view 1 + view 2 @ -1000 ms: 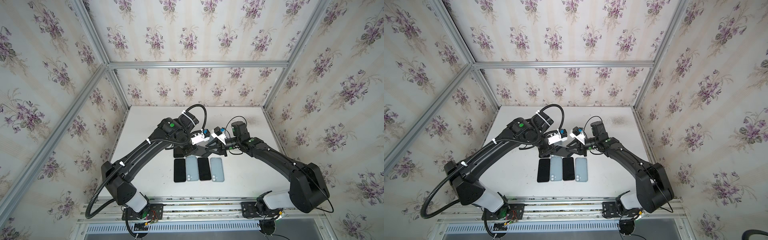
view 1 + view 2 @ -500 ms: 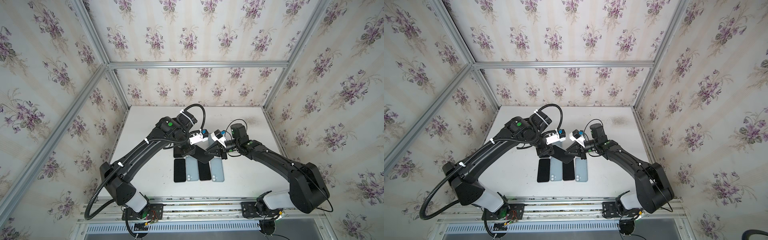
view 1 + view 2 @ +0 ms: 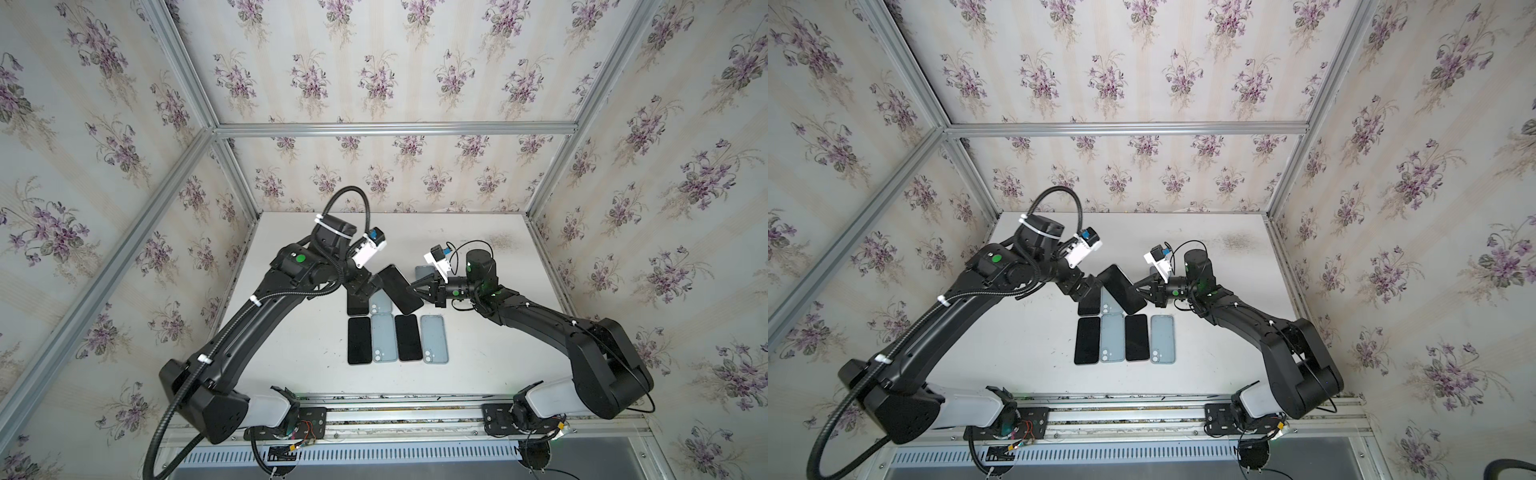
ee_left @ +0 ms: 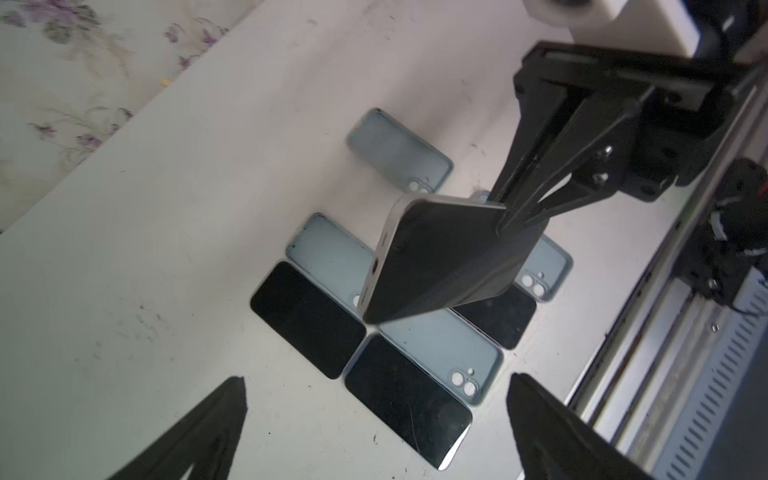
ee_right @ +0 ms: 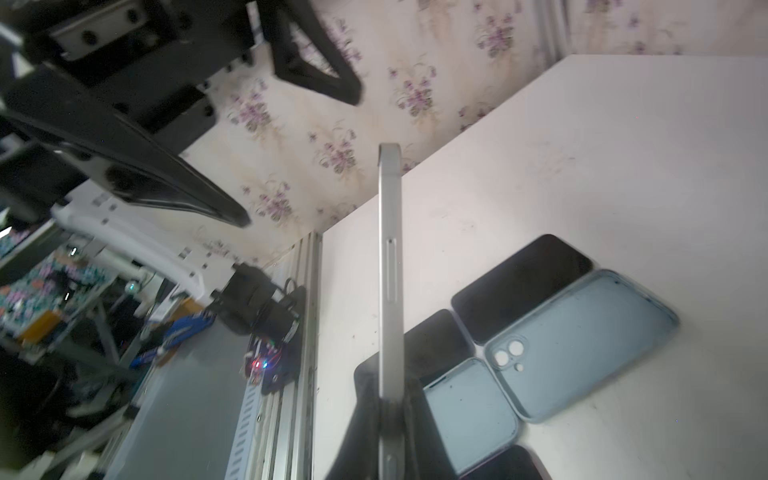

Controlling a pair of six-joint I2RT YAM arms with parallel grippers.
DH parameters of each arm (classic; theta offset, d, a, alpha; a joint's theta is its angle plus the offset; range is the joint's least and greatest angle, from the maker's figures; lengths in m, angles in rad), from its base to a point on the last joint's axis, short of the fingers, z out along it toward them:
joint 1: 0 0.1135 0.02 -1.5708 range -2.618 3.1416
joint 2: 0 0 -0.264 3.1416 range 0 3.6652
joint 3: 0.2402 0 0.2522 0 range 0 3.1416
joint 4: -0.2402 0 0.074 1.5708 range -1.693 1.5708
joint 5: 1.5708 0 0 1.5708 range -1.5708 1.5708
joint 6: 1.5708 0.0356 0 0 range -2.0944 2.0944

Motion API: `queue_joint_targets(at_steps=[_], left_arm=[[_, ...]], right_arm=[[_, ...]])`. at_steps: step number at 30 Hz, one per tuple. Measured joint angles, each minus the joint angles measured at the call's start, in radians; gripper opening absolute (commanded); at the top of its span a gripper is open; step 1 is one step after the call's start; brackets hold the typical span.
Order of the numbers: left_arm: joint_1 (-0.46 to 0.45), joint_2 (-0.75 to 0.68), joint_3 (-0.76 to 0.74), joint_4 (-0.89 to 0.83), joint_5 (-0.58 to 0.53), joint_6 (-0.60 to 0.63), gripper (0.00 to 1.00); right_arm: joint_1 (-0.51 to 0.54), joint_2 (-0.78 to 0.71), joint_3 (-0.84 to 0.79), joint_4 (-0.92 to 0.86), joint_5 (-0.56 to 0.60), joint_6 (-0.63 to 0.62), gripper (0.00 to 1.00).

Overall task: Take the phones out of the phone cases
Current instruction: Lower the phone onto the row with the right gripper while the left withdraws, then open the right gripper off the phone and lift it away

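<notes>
Right pincer (image 3: 412, 286) is clamped on the phone (image 3: 398, 289), pinching its right-hand edge. The phone hangs in the air above the white table (image 3: 291, 345), tilted, dark screen up. In the right wrist view the phone (image 5: 390, 249) runs straight out from the closed fingers (image 5: 365, 415), bare silver side showing, buttons and all.

Left pincer (image 3: 369, 291) has its jaws spread wide and holds nothing. It sits just beside the phone's left end, and the left wrist view shows clear air between its fingertips (image 4: 224, 407) and the phone (image 4: 440, 257).

Down on the table, a near row lies flat, side by side, left to right: dark phone (image 3: 359, 340), blue case (image 3: 383, 337), dark phone (image 3: 408, 336), blue case (image 3: 434, 338). Just beyond it lie another dark phone (image 3: 357, 306) and blue case (image 3: 380, 302), partly under the raised phone. One more blue case (image 3: 424, 272) lies farther back on the right, empty.
</notes>
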Motion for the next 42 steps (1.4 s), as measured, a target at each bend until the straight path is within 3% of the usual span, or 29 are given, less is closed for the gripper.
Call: queue_joint_targets(at_steps=[3, 7, 15, 22, 26, 31, 36, 42], left_arm=[[0.064, -0.118, -0.101, 0.088, -0.016, -0.091, 1.0], [0.074, -0.209, -0.183, 0.165, -0.017, -0.17, 1.0], [0.077, -0.333, -0.322, 0.238, -0.019, -0.319, 1.0], [0.077, -0.364, -0.355, 0.251, -0.026, -0.375, 1.0], [0.077, -0.367, -0.359, 0.253, -0.029, -0.389, 1.0], [0.077, -0.366, -0.362, 0.255, -0.04, -0.397, 1.0], [0.077, -0.367, -0.368, 0.258, -0.043, -0.407, 1.0], [0.077, -0.371, -0.379, 0.261, -0.048, -0.41, 1.0]], right_arm=[[-0.002, 0.066, -0.029, 0.097, 0.109, 0.166, 0.0], [-0.001, 0.145, -0.041, 0.169, 0.23, 0.309, 0.0], [0.022, 0.256, -0.031, 0.136, 0.47, 0.415, 0.0], [0.06, 0.325, 0.007, 0.078, 0.563, 0.47, 0.0], [0.064, 0.337, 0.02, 0.061, 0.571, 0.492, 0.28], [0.064, 0.326, 0.018, 0.042, 0.591, 0.513, 0.53], [0.056, 0.267, 0.018, 0.004, 0.59, 0.495, 0.59], [0.043, 0.269, 0.02, -0.003, 0.574, 0.472, 0.54]])
